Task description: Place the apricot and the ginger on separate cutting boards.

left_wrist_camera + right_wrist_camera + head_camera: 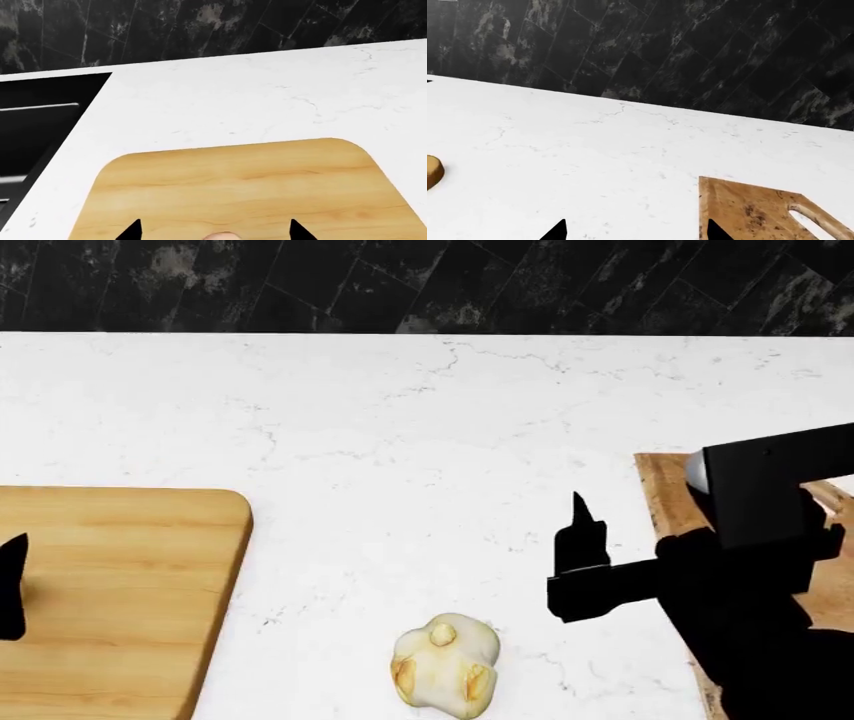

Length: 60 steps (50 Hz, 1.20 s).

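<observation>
The ginger (pixel 446 673) lay bare on the white counter (pixel 427 420) between the blond board (pixel 120 580) and the brown board (pixel 663 502), on neither. A peach sliver, probably the apricot (pixel 220 236), showed between the left gripper's (pixel 215 231) spread tips over the blond board; whether it was gripped or released, I could not tell. The right gripper (pixel 635 231) hung open and empty near the brown board, nothing blocking the ginger.

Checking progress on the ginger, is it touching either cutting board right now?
Apart. The head view shows the ginger on bare white counter, with clear gaps to the light board and the dark board.
</observation>
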Tool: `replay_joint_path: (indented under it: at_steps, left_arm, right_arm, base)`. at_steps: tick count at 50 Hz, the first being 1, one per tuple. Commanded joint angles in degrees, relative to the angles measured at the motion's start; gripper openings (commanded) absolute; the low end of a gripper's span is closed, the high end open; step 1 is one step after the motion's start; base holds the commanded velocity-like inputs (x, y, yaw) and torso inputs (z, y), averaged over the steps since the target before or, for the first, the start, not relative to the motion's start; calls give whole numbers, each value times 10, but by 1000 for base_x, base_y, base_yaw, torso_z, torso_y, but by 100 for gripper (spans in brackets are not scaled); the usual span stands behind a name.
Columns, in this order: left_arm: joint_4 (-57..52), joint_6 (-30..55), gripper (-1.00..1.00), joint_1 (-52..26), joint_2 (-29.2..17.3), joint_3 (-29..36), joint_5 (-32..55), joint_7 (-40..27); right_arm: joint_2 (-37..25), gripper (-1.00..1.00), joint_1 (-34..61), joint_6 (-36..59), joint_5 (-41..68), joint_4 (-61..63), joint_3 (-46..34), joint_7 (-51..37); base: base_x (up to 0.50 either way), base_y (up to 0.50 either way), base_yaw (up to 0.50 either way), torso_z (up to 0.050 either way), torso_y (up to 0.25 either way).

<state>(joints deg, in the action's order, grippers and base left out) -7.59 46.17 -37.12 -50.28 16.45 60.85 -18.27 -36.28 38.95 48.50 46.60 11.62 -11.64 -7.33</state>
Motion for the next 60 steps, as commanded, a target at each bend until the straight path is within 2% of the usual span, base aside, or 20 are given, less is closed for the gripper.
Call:
replay_joint_path:
  at_steps: [1,4,8,11,16,18,26,30,41,60]
  left_arm:
    - [-49,2,100,19,-10,-36,47,-33]
    - [-88,0,100,43,-23,-51,62,-55]
    - [-170,1,100,85,-64,-117,143,-109]
    - [-225,11,100,93,-75,-131,186,-147]
    - [-248,19,100,74,-82,-138,224,-171]
    - [-254,14,100,90,-95,-155,236,-169]
    - [-241,32,100,58,-84,-128,227,-171]
    - [-243,44,100,45,-83,-112,221,-167]
    - [-245,30,100,78,-88,-123,218,-160]
    - [-247,25,100,85,-88,-128,220,-160]
  right_arm:
    - [-19,100,17,47,41,46,4,-1]
    - [-22,100,20,68,67,61,17,-12]
    - [-36,100,35,121,130,102,35,-25]
    - [-38,100,44,173,204,119,48,-37]
    - [-37,100,28,196,214,142,13,-30]
    - [-34,100,24,197,216,149,3,-24]
    - [-29,100,15,191,157,154,-69,3]
    - [-25,100,24,202,157,150,-80,0]
    - [0,100,34,194,122,116,-123,11]
    - [27,100,31,169,66,57,-189,29]
  base:
    - [0,0,0,0,0]
    - [0,0,0,0,0]
    - [0,0,0,0,0]
    - [0,0,0,0,0]
    - [0,0,0,0,0]
    - [0,0,0,0,0]
    - [0,0,0,0,0]
    - [0,0,0,0,0]
    - [0,0,0,0,0]
    - [0,0,0,0,0]
